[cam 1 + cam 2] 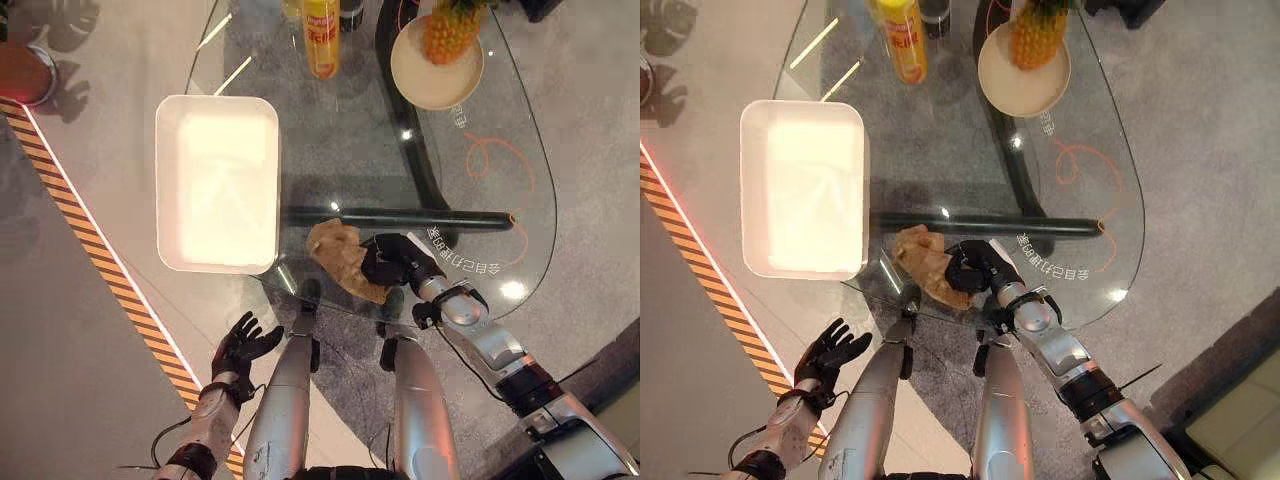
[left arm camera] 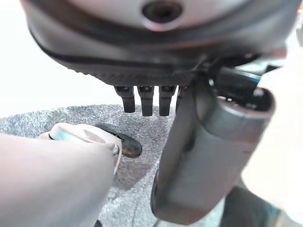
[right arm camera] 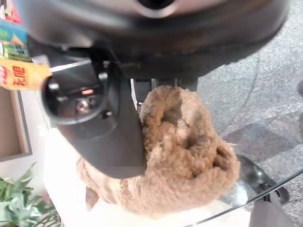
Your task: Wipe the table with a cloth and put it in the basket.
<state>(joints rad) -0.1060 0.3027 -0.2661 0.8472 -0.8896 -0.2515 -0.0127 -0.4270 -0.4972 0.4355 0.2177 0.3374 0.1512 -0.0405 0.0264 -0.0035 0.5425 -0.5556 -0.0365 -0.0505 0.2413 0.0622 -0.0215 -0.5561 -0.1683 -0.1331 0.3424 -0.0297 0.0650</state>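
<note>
A crumpled brown cloth [image 1: 340, 257] hangs from my right hand above the glass table [image 1: 490, 200] near its front edge. My right hand [image 1: 392, 260] holds the cloth up by its right side with its fingers curled into it; in the right wrist view the fuzzy cloth [image 3: 184, 151] bunches against the thumb [image 3: 102, 123]. A white rectangular basket [image 1: 217, 182] stands on the table's left part, just left of the cloth. My left hand [image 1: 243, 347] hangs below the table's edge at the lower left, fingers spread, holding nothing; its straight fingers [image 2: 144, 100] show in the left wrist view.
A yellow bottle [image 1: 321, 37] stands at the table's far edge. A pineapple [image 1: 447, 30] sits on a round plate [image 1: 437, 72] at the far right. Striped orange-black floor tape [image 1: 90, 250] runs diagonally at the left.
</note>
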